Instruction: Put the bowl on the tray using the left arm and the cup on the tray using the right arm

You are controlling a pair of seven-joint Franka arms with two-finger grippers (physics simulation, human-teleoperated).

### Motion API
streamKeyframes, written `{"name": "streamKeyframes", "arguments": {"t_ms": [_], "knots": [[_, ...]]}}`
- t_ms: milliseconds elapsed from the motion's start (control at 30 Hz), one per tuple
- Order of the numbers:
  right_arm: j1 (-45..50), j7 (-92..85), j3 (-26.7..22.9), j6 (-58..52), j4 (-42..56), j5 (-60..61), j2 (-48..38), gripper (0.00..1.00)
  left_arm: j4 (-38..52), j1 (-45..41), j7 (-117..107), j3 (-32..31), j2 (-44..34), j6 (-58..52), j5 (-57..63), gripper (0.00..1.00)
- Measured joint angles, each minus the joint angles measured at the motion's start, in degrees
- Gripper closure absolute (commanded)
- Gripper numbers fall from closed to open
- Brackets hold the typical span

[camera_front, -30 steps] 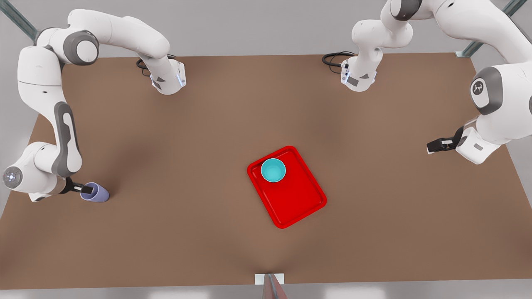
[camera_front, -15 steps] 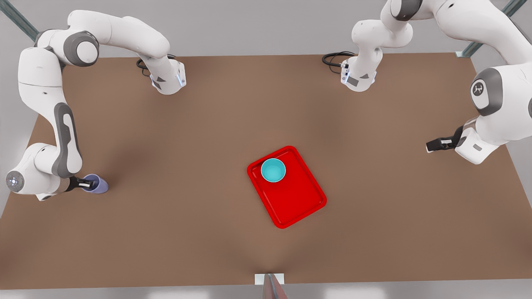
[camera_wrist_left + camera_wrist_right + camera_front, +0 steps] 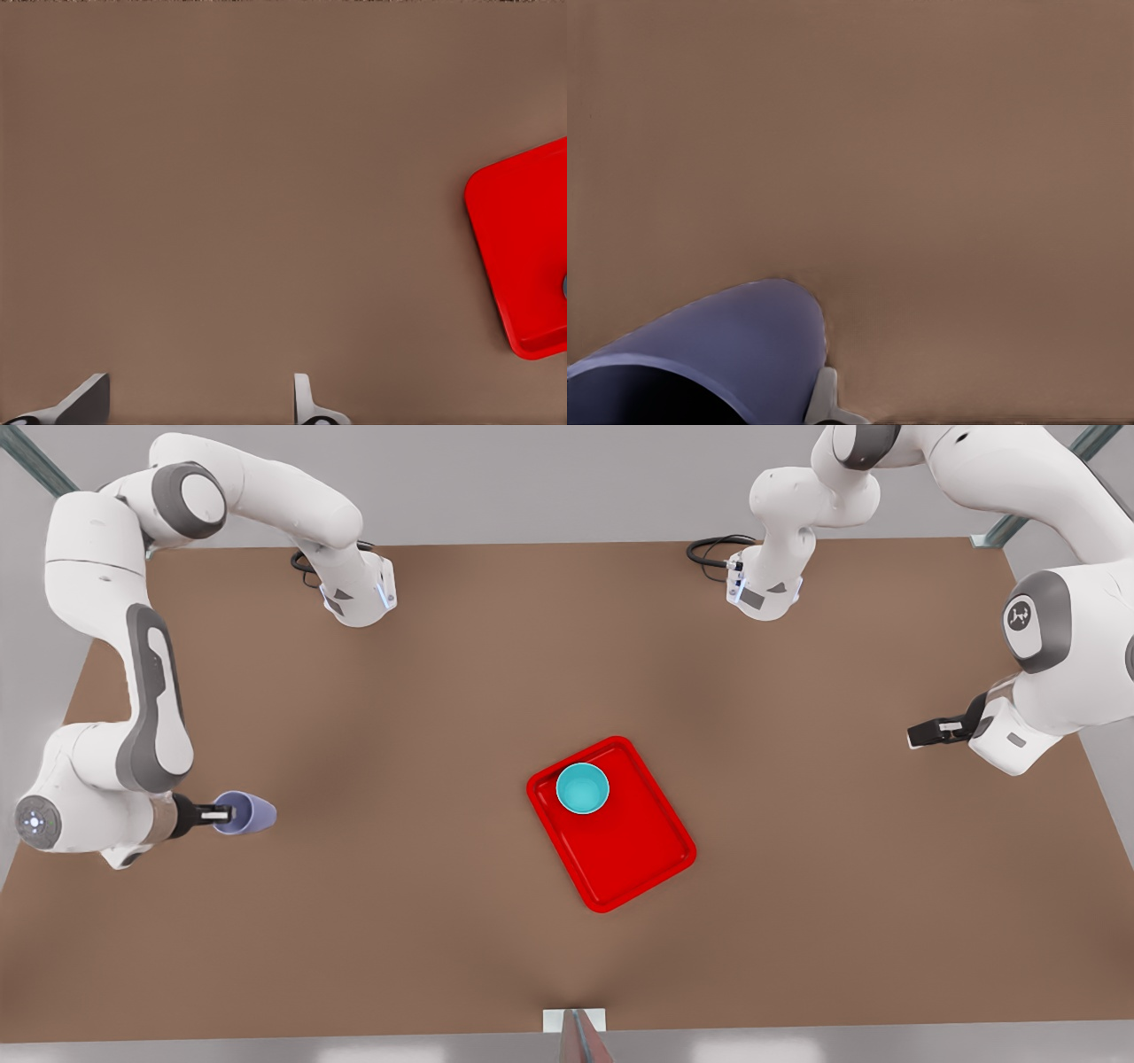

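The lavender cup (image 3: 251,813) hangs tilted at the front view's left, with my right gripper (image 3: 221,813) shut on its rim. In the right wrist view the cup (image 3: 735,345) is close up, its dark mouth toward the camera and one fingertip (image 3: 826,398) against its wall. The teal bowl (image 3: 582,788) stands upright in the far corner of the red tray (image 3: 642,855) at mid-table. My left gripper (image 3: 923,735) waits open above the table at the front view's right. Its wrist view shows the gripper (image 3: 199,385) with spread fingers over bare table, and a tray (image 3: 523,248) corner off to one side.
Brown table (image 3: 425,691) lies bare between the cup and the tray. Both arm bases (image 3: 359,593) with black cables (image 3: 713,549) stand at the far edge. A small white bracket (image 3: 574,1020) sits at the near edge.
My right gripper has carried the cup toward the front view's right, nearer the tray, and the cup now tilts further. The left gripper has barely shifted. Bowl and tray are unmoved.
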Motion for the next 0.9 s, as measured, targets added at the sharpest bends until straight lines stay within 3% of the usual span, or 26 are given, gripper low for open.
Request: {"name": "streamKeyframes", "arguments": {"t_ms": [100,400,600,800,900], "knots": [[2.8,4.04,3.89,-0.78,0.0,-0.05,-0.04,0.79,0.0,-0.01,0.0,-0.01,0.18,0.0,0.01,0.0],[21.66,17.63,5.63,-0.56,3.38,-1.07,0.05,0.79,0.0,0.0,0.18,-0.09,0.88,-0.44,0.23,0.0],[37.81,33.65,4.86,0.29,11.05,-1.37,0.93,0.79,0.01,0.51,0.18,-0.09,0.89,-0.57,0.35,0.0],[45.71,33.87,0.16,4.23,14.97,-1.27,2.84,0.79,0.0,0.53,0.09,-0.09,0.97,-0.7,0.37,0.0],[55.51,33.67,-8.88,4.35,21.64,2.12,4.96,0.79,0.0,0.53,0.09,-0.09,0.97,-1.12,0.37,0.0]]}}
